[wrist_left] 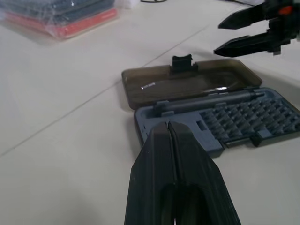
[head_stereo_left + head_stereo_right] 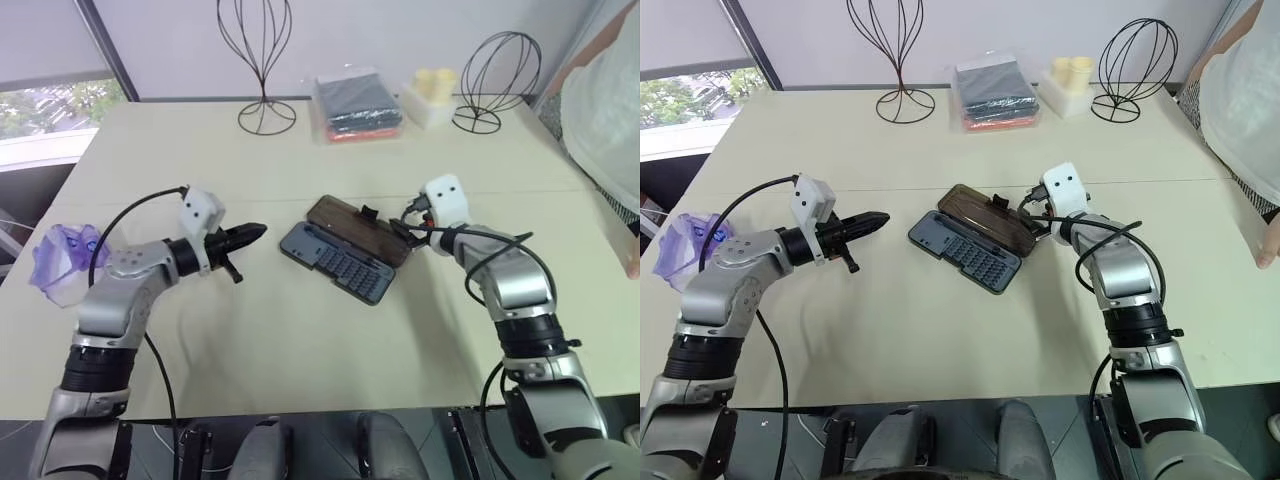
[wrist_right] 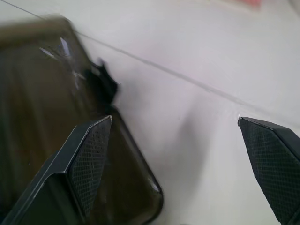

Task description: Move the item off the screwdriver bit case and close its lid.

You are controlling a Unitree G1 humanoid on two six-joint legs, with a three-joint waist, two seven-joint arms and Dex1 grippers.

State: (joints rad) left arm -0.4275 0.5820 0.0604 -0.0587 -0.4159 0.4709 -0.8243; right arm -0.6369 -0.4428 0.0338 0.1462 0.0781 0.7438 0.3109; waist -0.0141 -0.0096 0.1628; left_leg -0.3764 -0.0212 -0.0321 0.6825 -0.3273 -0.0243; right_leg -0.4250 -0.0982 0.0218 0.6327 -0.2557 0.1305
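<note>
Head eyes overlook the table (image 2: 300, 340); the right wrist camera sits close over the lid (image 1: 187, 84).

The table (image 2: 300, 330) is a pale cream. On it the screwdriver bit case (image 2: 335, 262) is dark grey-blue, its bits forming a regular grid of small grey squares. The lid (image 2: 358, 230), beside the case, is translucent smoky brown with a black latch tab (image 1: 182, 63). Behind the case, a clear-wrapped stack (image 2: 357, 103) shows dark cloth over a red layer (with an orange tinge). Near the stack stand black wire frames (image 2: 262, 60). Left of the case lies a translucent purple object (image 2: 62, 258).
</note>
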